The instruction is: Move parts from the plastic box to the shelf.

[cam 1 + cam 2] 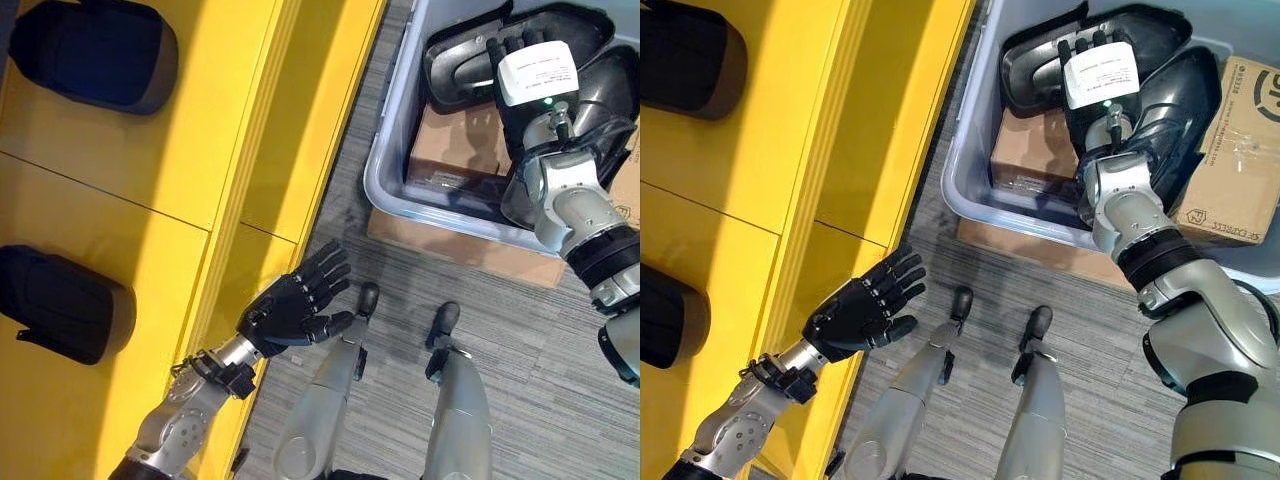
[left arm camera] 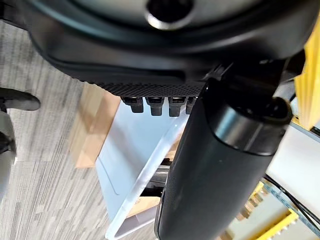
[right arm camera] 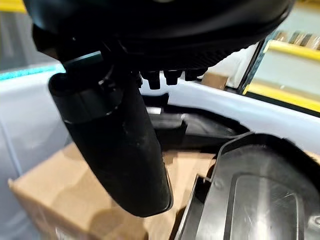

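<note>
Left eye view: you see the box (image 1: 395, 190) at upper right on top of a brown carton, its far side cut off by the frame edge.
Parts in box: two dark moulded parts lie in it, one (image 1: 1035, 60) under the right hand's fingertips, another (image 1: 1165, 100) beside the wrist, partly covered by the arm.
Cartons: a brown carton (image 1: 1025, 150) lies under the parts; a second carton (image 1: 1230, 150) sits at the box's right end, cut off by the edge.
Right hand: your right hand (image 1: 1095, 70) reaches down into the box, fingers fairly straight over the upper part. A white cover hides its back, but the fingers grip nothing. The right wrist view shows the thumb (image 3: 120, 145) free above a carton, touching nothing.
Left hand: your left hand (image 1: 295, 300) hovers beside the shelf edge, fingers spread and relaxed, holding nothing.
Shelf: the yellow shelf (image 1: 180, 150) already carries two dark parts, one (image 1: 95, 50) at top and one (image 1: 60, 300) lower, both cropped at the left edge.
</note>
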{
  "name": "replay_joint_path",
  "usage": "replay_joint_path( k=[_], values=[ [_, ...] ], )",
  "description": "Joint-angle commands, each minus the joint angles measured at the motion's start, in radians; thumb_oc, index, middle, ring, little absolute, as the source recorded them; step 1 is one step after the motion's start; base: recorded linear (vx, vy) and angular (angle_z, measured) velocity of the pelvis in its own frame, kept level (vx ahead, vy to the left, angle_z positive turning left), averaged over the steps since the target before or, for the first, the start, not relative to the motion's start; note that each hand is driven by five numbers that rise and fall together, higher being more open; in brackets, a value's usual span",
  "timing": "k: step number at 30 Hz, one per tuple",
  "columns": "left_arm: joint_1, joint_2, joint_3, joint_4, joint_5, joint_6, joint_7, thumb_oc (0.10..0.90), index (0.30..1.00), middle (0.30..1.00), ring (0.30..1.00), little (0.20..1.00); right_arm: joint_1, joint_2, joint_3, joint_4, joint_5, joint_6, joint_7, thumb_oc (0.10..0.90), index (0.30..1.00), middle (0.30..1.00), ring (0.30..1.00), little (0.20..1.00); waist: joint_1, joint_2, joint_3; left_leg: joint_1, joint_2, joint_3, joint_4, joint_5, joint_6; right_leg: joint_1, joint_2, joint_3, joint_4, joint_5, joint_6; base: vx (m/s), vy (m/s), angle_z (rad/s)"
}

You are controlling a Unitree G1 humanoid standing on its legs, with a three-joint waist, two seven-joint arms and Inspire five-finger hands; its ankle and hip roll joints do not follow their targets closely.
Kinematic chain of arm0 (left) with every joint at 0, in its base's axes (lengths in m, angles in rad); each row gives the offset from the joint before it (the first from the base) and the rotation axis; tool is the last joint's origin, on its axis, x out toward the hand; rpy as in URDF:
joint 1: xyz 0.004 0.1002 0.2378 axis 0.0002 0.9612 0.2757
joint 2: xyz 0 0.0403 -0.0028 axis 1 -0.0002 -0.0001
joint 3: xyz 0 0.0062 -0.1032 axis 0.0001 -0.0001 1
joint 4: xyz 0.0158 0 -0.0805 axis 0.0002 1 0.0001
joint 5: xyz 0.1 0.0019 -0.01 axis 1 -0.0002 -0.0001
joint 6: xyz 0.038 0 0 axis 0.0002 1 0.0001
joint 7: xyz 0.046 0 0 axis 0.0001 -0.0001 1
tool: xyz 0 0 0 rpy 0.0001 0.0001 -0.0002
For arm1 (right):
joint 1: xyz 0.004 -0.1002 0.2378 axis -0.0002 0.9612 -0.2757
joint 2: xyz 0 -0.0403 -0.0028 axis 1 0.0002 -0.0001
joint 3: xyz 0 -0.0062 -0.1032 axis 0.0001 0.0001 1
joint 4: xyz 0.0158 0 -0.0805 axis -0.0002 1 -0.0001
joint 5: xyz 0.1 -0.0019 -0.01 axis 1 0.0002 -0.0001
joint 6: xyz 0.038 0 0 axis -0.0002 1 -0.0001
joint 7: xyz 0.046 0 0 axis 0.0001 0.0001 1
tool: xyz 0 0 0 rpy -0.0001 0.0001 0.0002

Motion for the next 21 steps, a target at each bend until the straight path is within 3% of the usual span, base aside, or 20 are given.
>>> replay_joint_path(
  k=[1,10,13,18,21],
  values=[
    [0.038,-0.008,0.004,-0.161,-0.017,-0.034,-0.022,0.9,1.0,1.0,1.0,1.0,-0.233,-0.091,0.095,-0.006,0.016,-0.011,0.003,0.9,1.0,1.0,1.0,1.0,0.024,0.014,-0.012,-0.023,0.189,-0.003,0.132,-0.165,-0.048,-0.051,0.005,0.074,0.046,-0.07,0.011,0.05,-0.021,0.05],
    [0.074,0.001,0.005,-0.175,-0.026,-0.042,-0.016,0.9,1.0,1.0,1.0,1.0,-0.231,-0.105,0.125,-0.022,0.016,-0.015,0.049,0.9,1.0,1.0,1.0,1.0,0.033,0.002,-0.012,-0.08,0.201,-0.011,0.192,-0.197,-0.049,-0.084,0.024,0.073,0.12,-0.133,-0.003,0.05,-0.034,0.06],
    [0.076,0.006,0.01,-0.182,-0.046,-0.036,-0.001,0.9,1.0,1.0,1.0,1.0,-0.234,-0.106,0.142,-0.017,-0.014,-0.02,0.153,0.9,1.0,1.0,1.0,1.0,0.038,-0.008,-0.012,-0.121,0.205,-0.018,0.224,-0.203,-0.047,-0.11,0.031,0.066,0.153,-0.15,-0.014,0.03,-0.058,0.01],
    [0.102,0.013,0.021,-0.191,-0.032,-0.043,0.018,0.9,1.0,1.0,1.0,1.0,-0.237,-0.12,0.181,-0.009,0.092,0.023,0.252,0.9,1.0,1.0,1.0,1.0,0.048,-0.016,-0.012,-0.194,0.204,-0.032,0.3,-0.223,-0.041,-0.161,0.041,0.063,0.236,-0.186,-0.036,0.04,-0.05,0.02],
    [0.104,0.018,0.034,-0.197,-0.024,-0.043,0.029,0.9,1.0,1.0,1.0,1.0,-0.239,-0.116,0.189,0.026,0.153,0.001,0.279,0.9,1.0,1.0,1.0,1.0,0.056,-0.022,-0.012,-0.224,0.204,-0.04,0.318,-0.225,-0.039,-0.177,0.041,0.054,0.257,-0.198,-0.043,0.03,-0.061,0.03]
  ],
)
